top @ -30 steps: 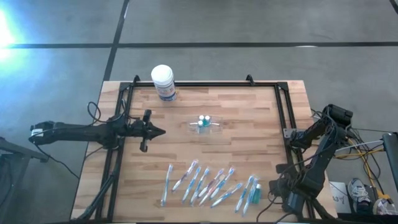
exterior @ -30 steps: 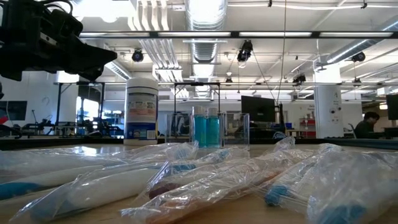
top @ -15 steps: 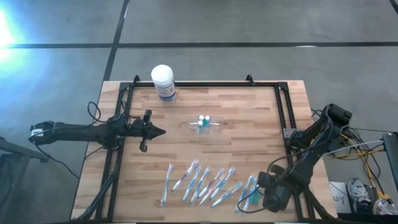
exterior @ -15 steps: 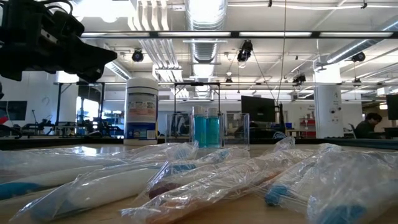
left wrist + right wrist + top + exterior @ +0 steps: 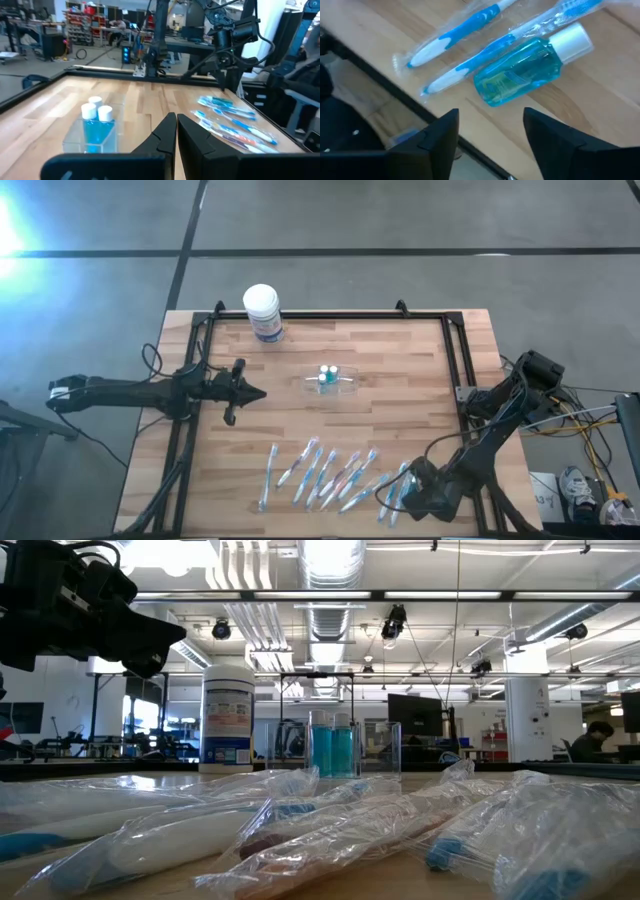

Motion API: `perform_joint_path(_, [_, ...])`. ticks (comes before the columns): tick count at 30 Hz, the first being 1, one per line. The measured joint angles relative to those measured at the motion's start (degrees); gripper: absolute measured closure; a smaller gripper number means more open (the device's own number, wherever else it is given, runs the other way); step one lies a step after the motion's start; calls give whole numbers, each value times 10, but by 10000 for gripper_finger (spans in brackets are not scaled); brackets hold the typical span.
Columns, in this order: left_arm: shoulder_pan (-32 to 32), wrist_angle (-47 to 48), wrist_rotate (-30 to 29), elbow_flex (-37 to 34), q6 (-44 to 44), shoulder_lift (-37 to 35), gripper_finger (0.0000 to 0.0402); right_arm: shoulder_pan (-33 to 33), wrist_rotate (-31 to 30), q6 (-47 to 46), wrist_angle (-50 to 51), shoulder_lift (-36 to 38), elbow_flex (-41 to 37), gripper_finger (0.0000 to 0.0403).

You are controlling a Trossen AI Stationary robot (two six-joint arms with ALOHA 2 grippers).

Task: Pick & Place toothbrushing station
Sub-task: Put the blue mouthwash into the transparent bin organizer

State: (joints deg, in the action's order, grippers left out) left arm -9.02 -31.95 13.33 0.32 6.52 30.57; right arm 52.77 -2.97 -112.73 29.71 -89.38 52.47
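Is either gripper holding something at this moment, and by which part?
Nothing is held. The left gripper is shut and empty above the table; the right gripper is open above a blue bottle.

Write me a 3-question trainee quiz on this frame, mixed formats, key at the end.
1. True or false: the left gripper is holding the clear holder.
2. Multiple choice: what lies on the table in front of the right gripper? A) a white tub B) a small blue bottle with a white cap C) a sponge
3. Fill in: the wrapped toothbrushes lie in a row along the table's ____ edge, seen from above.

Key
1. False: it is shut on nothing, apart from the holder, out over the table's left side.
2. B: the blue bottle lies on its side beside wrapped toothbrushes; the fingers are open above it.
3. Near (the bottom edge in the high view).
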Motion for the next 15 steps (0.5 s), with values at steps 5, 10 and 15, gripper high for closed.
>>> perform_joint_path(5, [0, 16, 23, 0, 7, 0, 381, -12, 2, -34, -1, -56, 21, 150])
perform_joint_path(10, [0, 31, 34, 0, 17, 1, 381, -33, 45, -43, 7, -113, 44, 136])
perform_joint_path(15, [0, 30, 36, 2, 14, 0, 381, -49, 87, -22, 66, -150, 76, 138])
